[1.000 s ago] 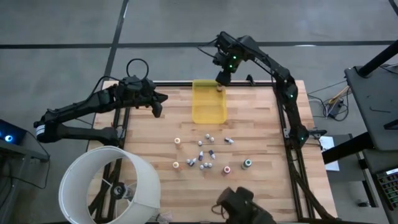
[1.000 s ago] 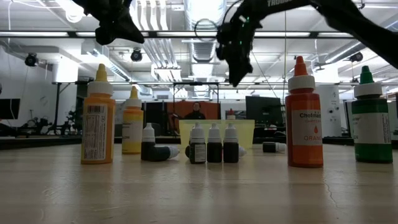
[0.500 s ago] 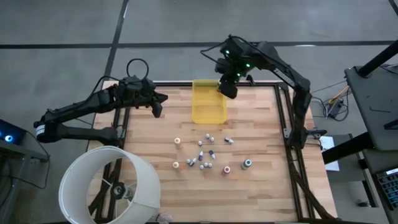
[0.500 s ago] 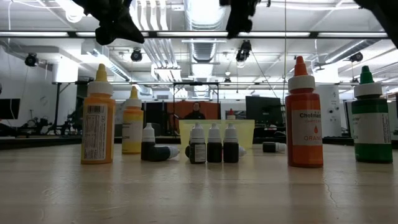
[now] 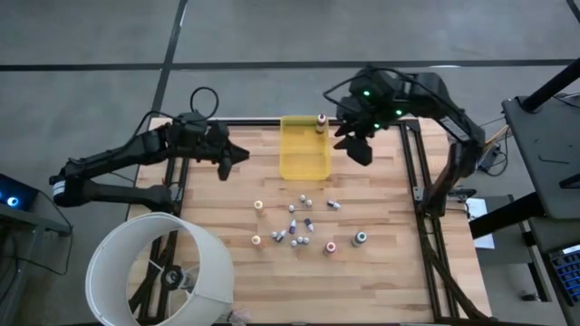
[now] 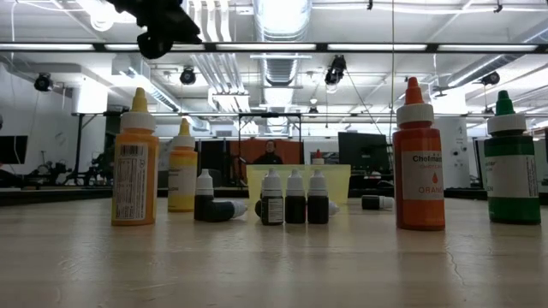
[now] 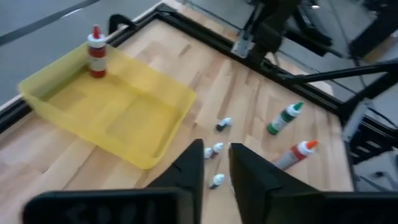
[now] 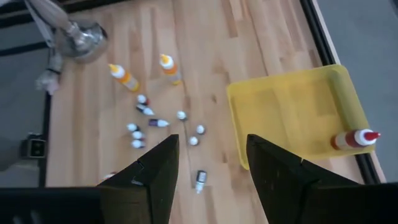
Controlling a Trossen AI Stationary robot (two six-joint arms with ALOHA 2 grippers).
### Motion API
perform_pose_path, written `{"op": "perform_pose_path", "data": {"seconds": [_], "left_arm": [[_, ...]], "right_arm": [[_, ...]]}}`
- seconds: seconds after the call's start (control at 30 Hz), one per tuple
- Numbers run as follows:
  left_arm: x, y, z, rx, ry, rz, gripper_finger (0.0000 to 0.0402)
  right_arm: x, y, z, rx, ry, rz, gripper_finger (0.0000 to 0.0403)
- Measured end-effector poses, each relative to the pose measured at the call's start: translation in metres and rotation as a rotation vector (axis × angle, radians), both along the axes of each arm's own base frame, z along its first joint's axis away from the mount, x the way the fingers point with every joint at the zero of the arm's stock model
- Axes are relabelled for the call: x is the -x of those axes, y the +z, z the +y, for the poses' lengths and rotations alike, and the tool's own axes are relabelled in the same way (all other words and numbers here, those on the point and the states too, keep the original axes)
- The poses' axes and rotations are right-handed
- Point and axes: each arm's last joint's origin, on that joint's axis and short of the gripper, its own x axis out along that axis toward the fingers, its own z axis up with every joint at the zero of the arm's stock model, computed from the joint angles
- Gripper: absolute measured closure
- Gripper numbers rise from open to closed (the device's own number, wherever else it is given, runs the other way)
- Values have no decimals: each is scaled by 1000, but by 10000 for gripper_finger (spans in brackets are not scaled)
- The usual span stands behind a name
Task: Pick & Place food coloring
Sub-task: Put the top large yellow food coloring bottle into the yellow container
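Several tiny food coloring bottles (image 5: 295, 223) stand and lie in a cluster on the wooden table, between four larger bottles with yellow, orange and green caps. A red-capped bottle (image 5: 320, 120) stands upright in the far right corner of the yellow tray (image 5: 304, 154). My right gripper (image 5: 360, 152) hangs high beside the tray's right side, open, with nothing between its fingers (image 8: 155, 168). My left gripper (image 5: 237, 156) hovers left of the tray. It points toward the tray, and its fingers (image 7: 194, 163) stand a narrow gap apart with nothing in it.
In the low view the tall yellow bottle (image 6: 135, 158) and the orange bottle (image 6: 419, 158) flank a row of small dark bottles (image 6: 295, 198). A white round lampshade-like thing (image 5: 163, 272) stands off the near left corner. A black frame (image 5: 412, 172) lines the table's edges.
My right gripper has risen from the tray's far right corner and swung toward the table's right and near side, out of the low view. The red-capped bottle stays standing in the tray. My left gripper has turned its fingers toward the tray.
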Motion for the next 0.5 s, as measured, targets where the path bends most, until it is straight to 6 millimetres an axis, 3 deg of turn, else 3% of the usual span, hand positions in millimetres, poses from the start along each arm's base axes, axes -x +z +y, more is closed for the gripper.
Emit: {"op": "perform_pose_path", "data": {"seconds": [0.3, 0.5], "left_arm": [[-3, 11, -12, -20, -88, -32, 233], [-15, 22, -22, -26, -162, -32, 206]], "right_arm": [[29, 18, 13, -21, -29, -62, 227], [48, 29, 18, -10, -30, -109, 227]]}}
